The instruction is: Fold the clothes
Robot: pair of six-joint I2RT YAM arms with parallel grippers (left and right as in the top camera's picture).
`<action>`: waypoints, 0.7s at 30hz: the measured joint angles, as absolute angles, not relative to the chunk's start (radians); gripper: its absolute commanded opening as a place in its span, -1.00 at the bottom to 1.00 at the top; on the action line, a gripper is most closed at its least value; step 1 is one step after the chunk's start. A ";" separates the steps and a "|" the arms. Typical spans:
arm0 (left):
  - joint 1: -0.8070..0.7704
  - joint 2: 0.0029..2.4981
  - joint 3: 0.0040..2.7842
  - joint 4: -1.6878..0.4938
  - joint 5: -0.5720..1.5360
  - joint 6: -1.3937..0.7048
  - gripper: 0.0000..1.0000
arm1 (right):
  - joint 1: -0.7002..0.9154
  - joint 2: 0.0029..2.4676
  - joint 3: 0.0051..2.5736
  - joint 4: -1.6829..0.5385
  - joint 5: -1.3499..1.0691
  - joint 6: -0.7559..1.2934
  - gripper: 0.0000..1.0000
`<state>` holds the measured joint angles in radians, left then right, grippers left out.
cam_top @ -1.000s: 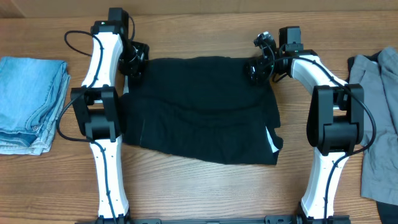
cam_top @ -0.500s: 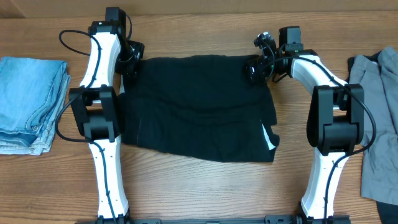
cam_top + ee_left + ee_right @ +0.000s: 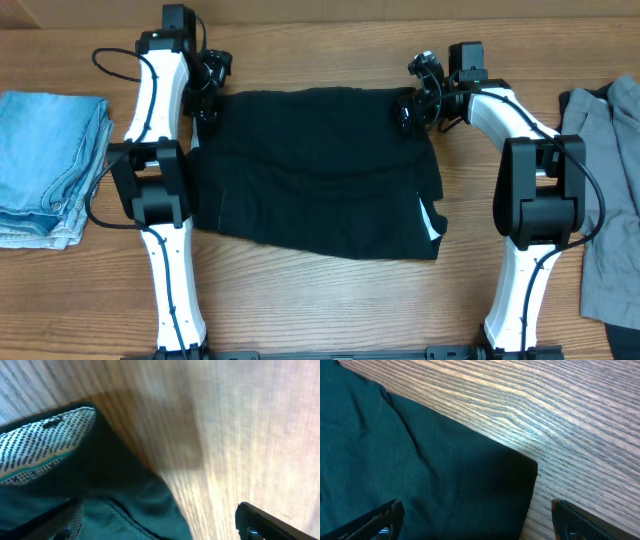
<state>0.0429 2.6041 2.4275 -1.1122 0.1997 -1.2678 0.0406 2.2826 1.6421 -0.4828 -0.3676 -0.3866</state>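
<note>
A black garment (image 3: pixel 320 175) lies spread flat at the middle of the wooden table. My left gripper (image 3: pixel 207 80) is at its far left corner. In the left wrist view the left gripper (image 3: pixel 160 522) is open, its fingers (image 3: pixel 260 520) wide apart, with the garment's corner (image 3: pixel 125 510) and a white dotted lining (image 3: pixel 50 440) between them. My right gripper (image 3: pixel 408 110) is at the far right corner. In the right wrist view the right gripper (image 3: pixel 477 522) is open, its fingers (image 3: pixel 580 520) straddling the garment's corner (image 3: pixel 470 480) without pinching it.
A folded stack of light blue jeans (image 3: pixel 48 165) lies at the left edge. A pile of grey clothes (image 3: pixel 612 190) lies at the right edge. Bare wood table (image 3: pixel 320 310) shows in front of the garment.
My left gripper has moved a little toward the far edge of the table. The black garment's near edge has drawn back slightly. The right arm has hardly moved.
</note>
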 measured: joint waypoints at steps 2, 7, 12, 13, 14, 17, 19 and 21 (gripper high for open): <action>0.043 2.604 2.462 -1.119 0.202 -1.256 1.00 | 0.041 2.283 1.642 -0.482 -0.368 -0.387 1.00; 0.044 2.604 2.478 -1.153 0.182 -1.253 1.00 | 0.041 2.283 1.642 -0.482 -0.368 -0.387 1.00; 0.048 2.605 2.477 -1.190 0.083 -1.253 1.00 | 0.041 2.283 1.642 -0.482 -0.368 -0.387 1.00; 0.048 2.605 2.473 -1.182 0.064 -1.253 0.99 | 0.041 2.283 1.642 -0.483 -0.367 -0.387 1.00; 0.048 2.605 2.460 -1.152 0.046 -1.253 0.97 | 0.041 2.283 1.643 -0.484 -0.368 -0.387 1.00; 0.048 2.606 2.440 -1.111 0.029 -1.253 0.97 | 0.041 2.283 1.643 -0.485 -0.367 -0.387 1.00; 0.048 2.606 2.435 -1.087 0.024 -1.253 0.89 | 0.041 2.283 1.643 -0.485 -0.367 -0.387 1.00; 0.048 2.606 2.408 -1.078 0.023 -1.250 0.71 | 0.041 2.283 1.643 -0.485 -0.367 -0.388 1.00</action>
